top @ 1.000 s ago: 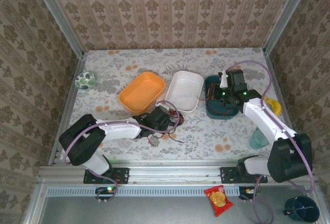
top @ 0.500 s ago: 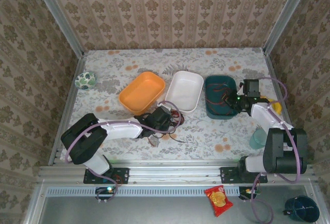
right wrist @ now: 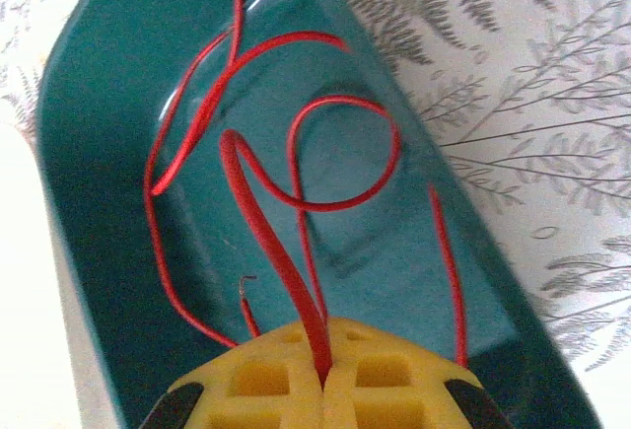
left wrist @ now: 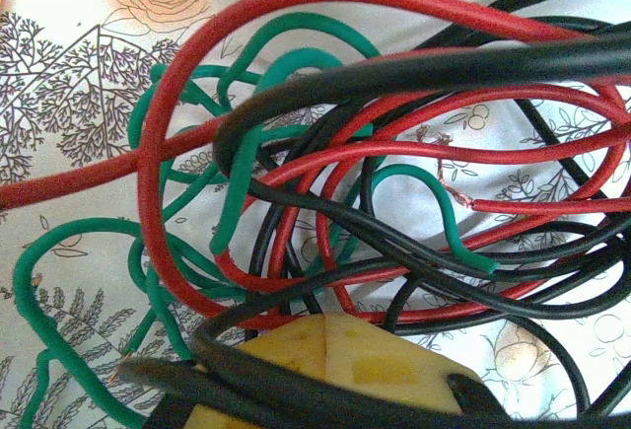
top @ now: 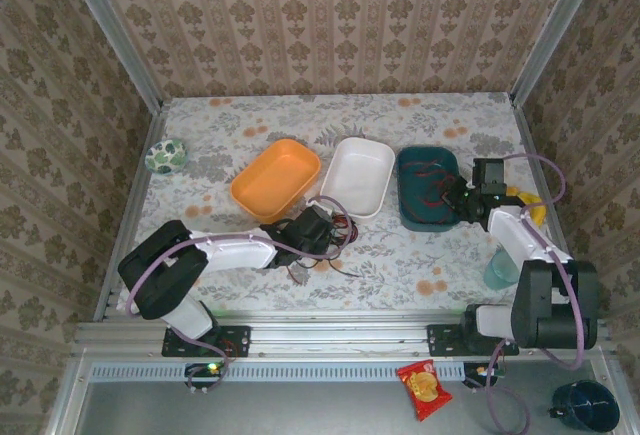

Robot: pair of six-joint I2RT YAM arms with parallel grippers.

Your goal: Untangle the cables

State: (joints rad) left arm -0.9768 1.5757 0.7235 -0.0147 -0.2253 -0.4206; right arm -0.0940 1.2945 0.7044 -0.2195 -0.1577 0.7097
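Surface: floral tabletop [top: 420,255], papered walls [top: 330,25]. Item: tangle [left wrist: 394,148] of red, green and black cables, near centre, directly ahead of my left gripper [left wrist: 325,350], which is clenched; whether a strand is pinched, I cannot tell. Item: red cable [right wrist: 261,227], thin, looped in the right-hand teal tray [right wrist: 108,104], running away from my right gripper [right wrist: 323,375], which grasps it.

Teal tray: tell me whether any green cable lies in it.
No, the cables lying in the teal tray are all red.

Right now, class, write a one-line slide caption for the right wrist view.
Right gripper shut on a thin red cable looped in the teal tray, other red cables beside it.
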